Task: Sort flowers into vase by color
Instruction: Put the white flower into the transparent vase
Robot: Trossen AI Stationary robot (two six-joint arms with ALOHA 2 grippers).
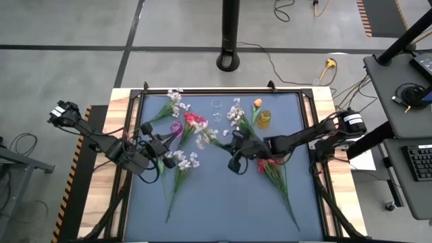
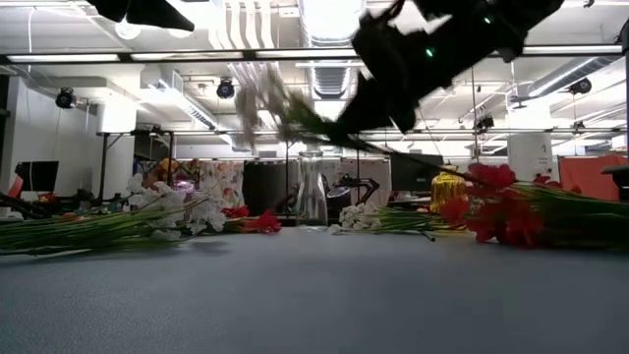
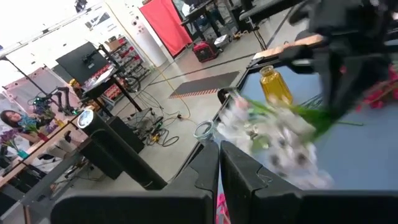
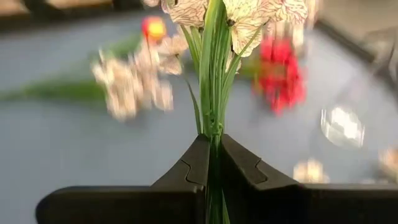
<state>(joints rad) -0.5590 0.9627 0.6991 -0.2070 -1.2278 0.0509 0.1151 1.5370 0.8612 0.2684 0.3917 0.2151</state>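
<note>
No readable writing shows; right claw [image 4: 213, 163] clenched on a white flower [image 4: 214, 74] stem, left claw [image 3: 219, 180] clenched empty.

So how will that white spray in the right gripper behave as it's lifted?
Probably light: the right gripper holds the white spray by its thin green stem alone. Likely a bit floppy, since in the low view the stem slants with the blossoms trailing off to one side. It may pivot or slip, because the jaws pinch a narrow stem.
</note>
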